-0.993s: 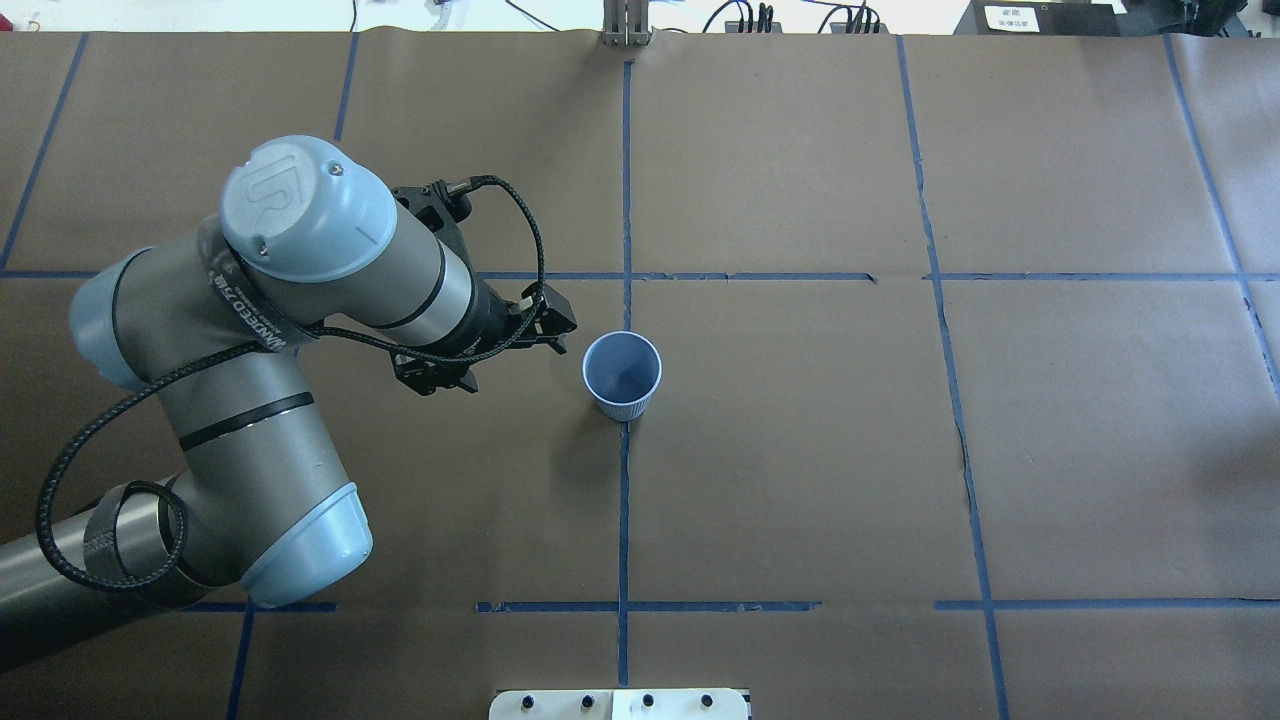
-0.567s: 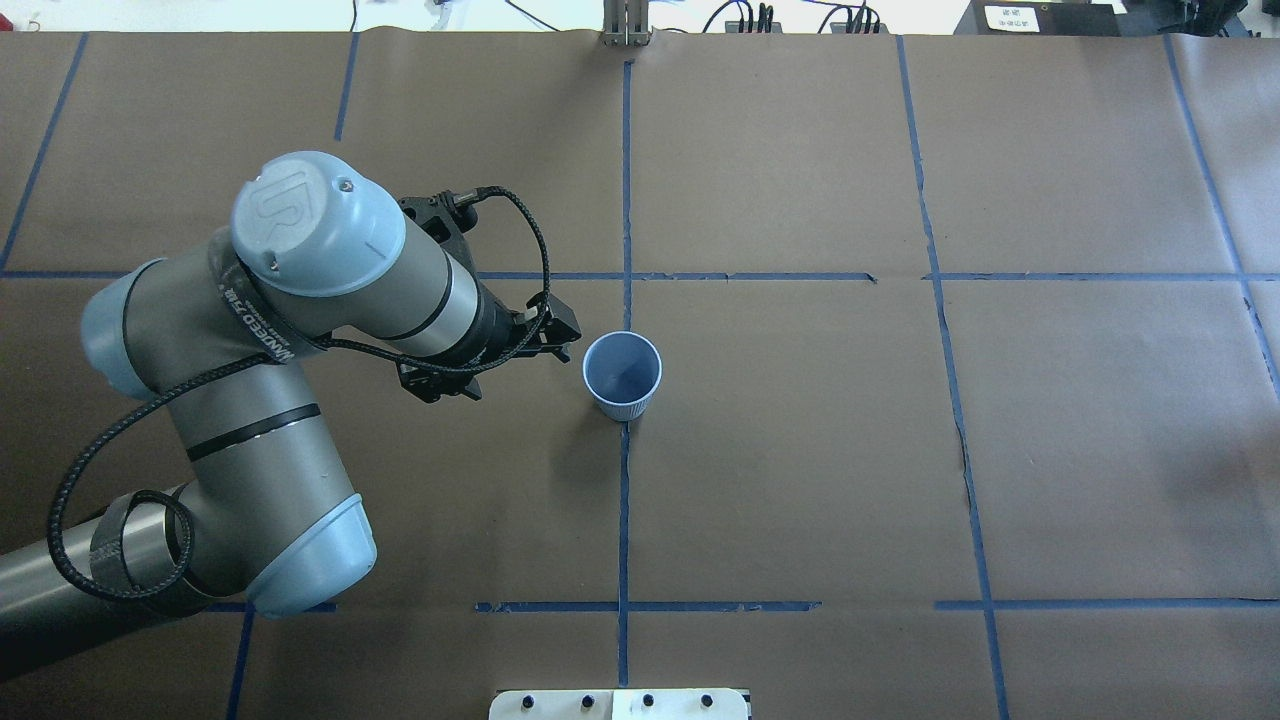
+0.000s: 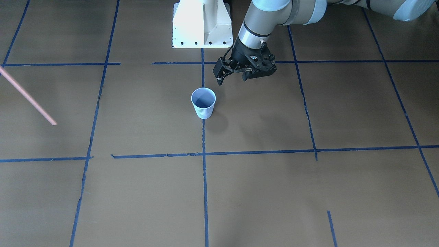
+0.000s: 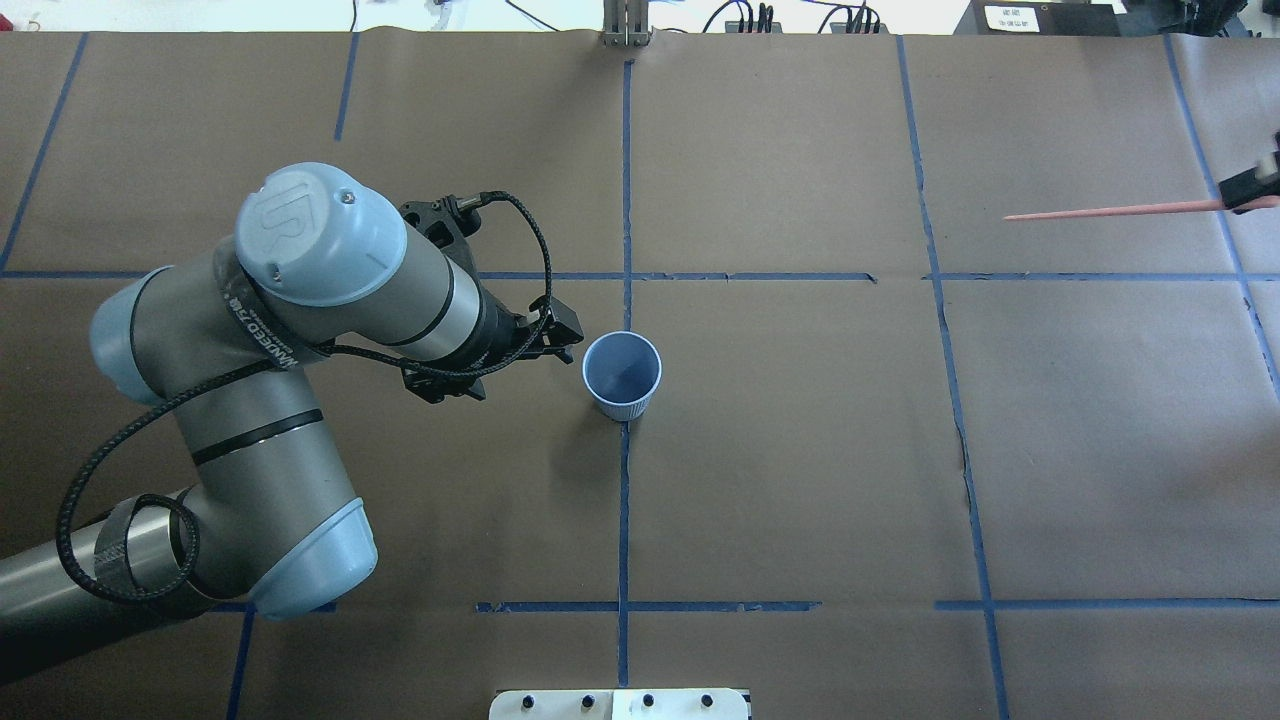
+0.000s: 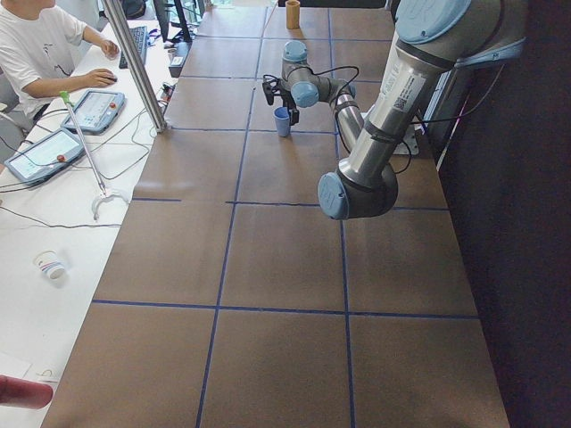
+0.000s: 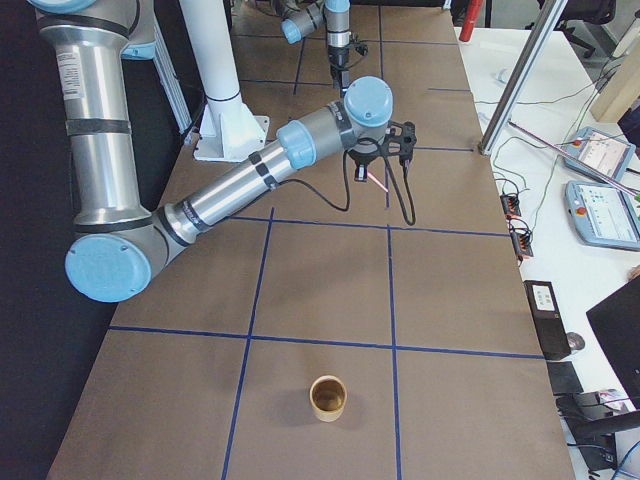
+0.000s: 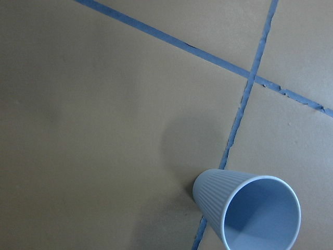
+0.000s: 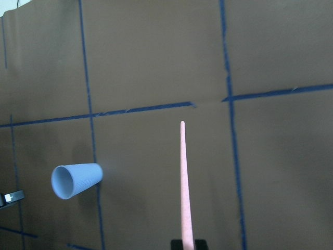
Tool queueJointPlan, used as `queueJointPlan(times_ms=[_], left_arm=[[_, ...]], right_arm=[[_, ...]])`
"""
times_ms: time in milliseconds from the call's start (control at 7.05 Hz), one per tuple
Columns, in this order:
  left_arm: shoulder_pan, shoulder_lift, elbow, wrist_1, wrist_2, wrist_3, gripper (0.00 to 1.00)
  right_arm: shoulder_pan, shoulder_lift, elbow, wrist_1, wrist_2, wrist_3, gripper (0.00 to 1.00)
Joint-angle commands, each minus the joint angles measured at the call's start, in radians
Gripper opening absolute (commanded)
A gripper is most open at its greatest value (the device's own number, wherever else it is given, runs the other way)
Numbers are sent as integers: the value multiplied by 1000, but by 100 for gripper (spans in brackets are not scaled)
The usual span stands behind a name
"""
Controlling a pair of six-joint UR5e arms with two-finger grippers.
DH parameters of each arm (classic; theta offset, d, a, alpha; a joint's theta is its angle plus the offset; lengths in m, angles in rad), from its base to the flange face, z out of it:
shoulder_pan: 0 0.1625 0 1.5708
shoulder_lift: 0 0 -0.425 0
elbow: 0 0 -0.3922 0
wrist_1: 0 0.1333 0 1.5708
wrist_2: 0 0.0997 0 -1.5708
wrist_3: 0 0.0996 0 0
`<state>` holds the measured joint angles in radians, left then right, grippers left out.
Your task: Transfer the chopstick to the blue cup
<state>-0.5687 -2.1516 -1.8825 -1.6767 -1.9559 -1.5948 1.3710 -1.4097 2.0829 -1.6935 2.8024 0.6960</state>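
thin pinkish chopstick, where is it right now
In the overhead view the thin pinkish-salmon chopstick is at the far right edge, held in the right gripper, its tip pointing left, far from the pale blue ribbed cup.

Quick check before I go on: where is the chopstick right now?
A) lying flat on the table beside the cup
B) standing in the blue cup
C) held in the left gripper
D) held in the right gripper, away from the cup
D: the chopstick sticks out of the right gripper at the overhead view's right edge, well apart from the blue cup, whose inside shows nothing in it.
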Motion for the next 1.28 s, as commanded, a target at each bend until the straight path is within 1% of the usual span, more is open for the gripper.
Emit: queueJointPlan(times_ms=[0,142,284,426,567,851,993,1135], left_arm=[[-10,95,-13,-131,0,4,100],[-32,125,-14,-162,0,0,100],[-52,130,-17,-162,-1,-5,100],[-62,139,-20,-162,-1,-7,100],[-69,165,-36,-162,-1,-5,100],[-71,188,-63,-162,-1,-7,100],[-69,188,-63,-161,-1,-7,100],[-69,188,-64,-161,-1,-19,100]], right_arm=[[-229,183,-6,17,34,388,1],[-303,255,-15,34,32,507,1],[-358,306,-38,70,29,567,1],[-384,355,-84,105,29,591,0],[-397,373,-121,107,26,594,0],[-406,470,-228,112,23,594,0],[-411,524,-313,147,22,594,0],[-421,534,-348,184,22,594,0]])
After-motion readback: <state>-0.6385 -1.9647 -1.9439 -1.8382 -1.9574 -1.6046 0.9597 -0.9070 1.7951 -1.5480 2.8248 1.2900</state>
